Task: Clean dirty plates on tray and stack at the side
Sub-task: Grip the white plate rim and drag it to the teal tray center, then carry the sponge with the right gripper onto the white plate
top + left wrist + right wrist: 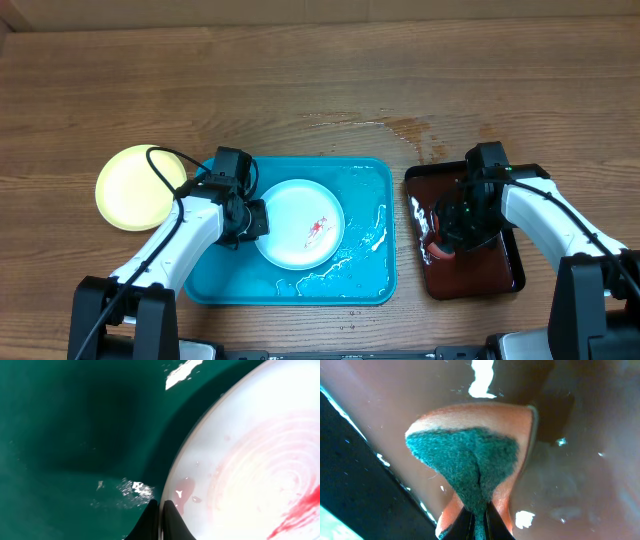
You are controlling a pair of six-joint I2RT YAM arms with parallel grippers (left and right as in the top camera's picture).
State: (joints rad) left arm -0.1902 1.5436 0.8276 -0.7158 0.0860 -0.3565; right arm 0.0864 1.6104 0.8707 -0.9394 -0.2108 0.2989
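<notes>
A pale blue-white plate [300,222] with a red smear lies in the wet turquoise tray [370,180]. My left gripper [258,218] is shut on this plate's left rim. In the left wrist view the rim runs between the two black fingertips [161,507], with the smeared plate [250,460] on the right and the tray floor [75,435] on the left. A pale yellow-green plate [135,187] lies on the table left of the tray. My right gripper [450,238] is shut on an orange sponge [470,455], green scouring side up, low over the dark tray.
A dark reddish-brown tray [500,270] with a black rim sits right of the turquoise tray, and its floor [580,475] is wet. Water drops lie on the wooden table [410,128] behind the two trays. Water pools inside the turquoise tray near its right side.
</notes>
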